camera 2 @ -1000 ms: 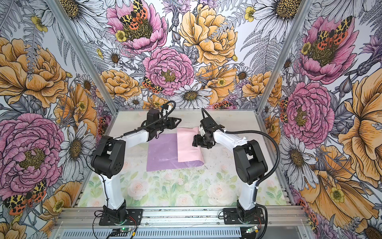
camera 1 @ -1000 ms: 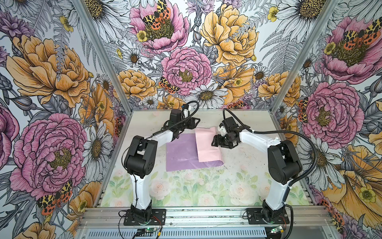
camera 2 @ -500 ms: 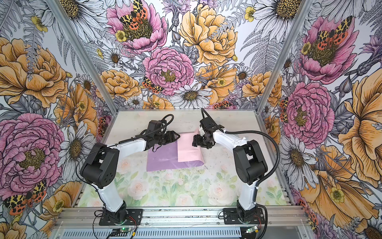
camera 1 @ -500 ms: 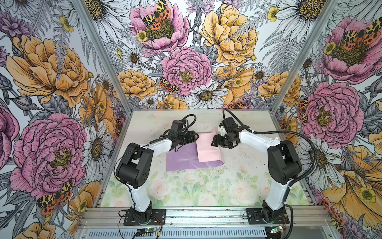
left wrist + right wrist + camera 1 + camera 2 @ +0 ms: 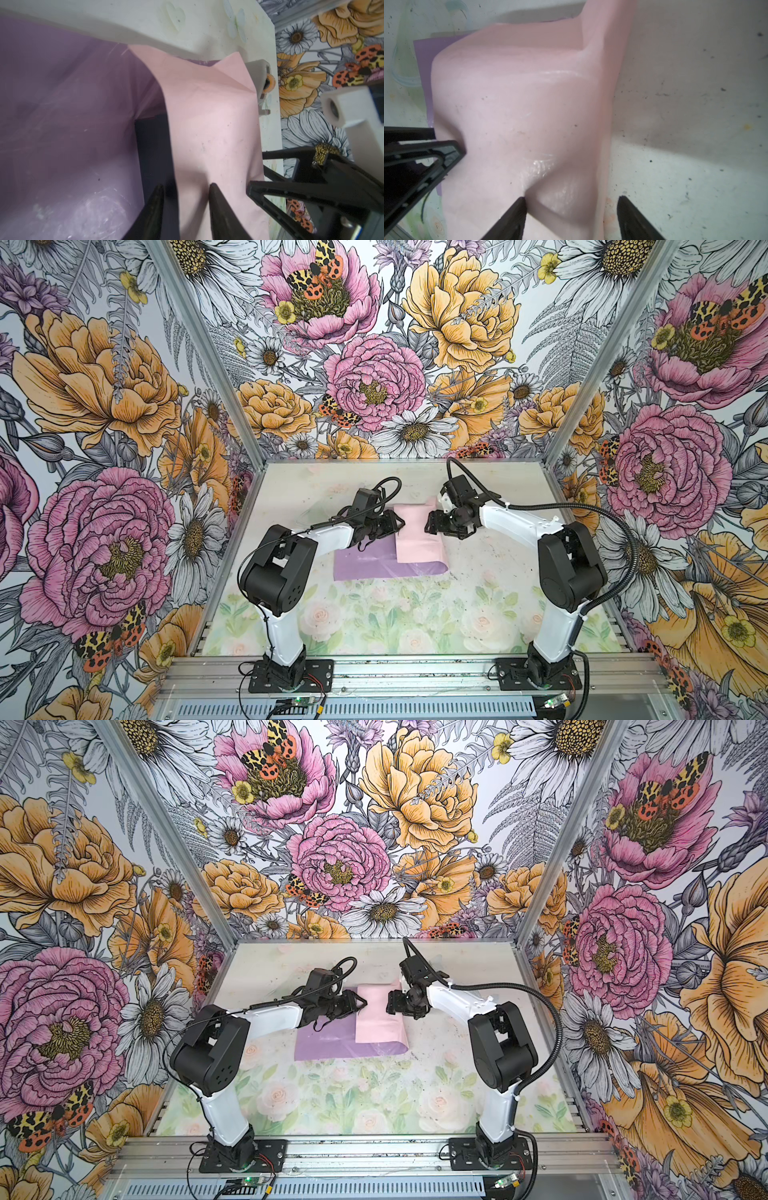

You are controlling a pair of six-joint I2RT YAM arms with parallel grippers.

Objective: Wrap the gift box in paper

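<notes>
Gift box (image 5: 153, 155): sits on the paper (image 5: 374, 562), mostly hidden under the folded-over pink flap. Left gripper (image 5: 186, 186), half open, straddles the flap's edge over the box and clamps nothing. Right gripper (image 5: 571, 198), wide open, presses one fingertip on the flap, apparently pinning it for taping. Grey dispenser (image 5: 259, 79) sits just beyond the box.

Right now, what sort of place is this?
Probably a robot lab test cell: left arm and right arm bolted to an aluminium rail, floral walls boxing in the table, paper laid out.
</notes>
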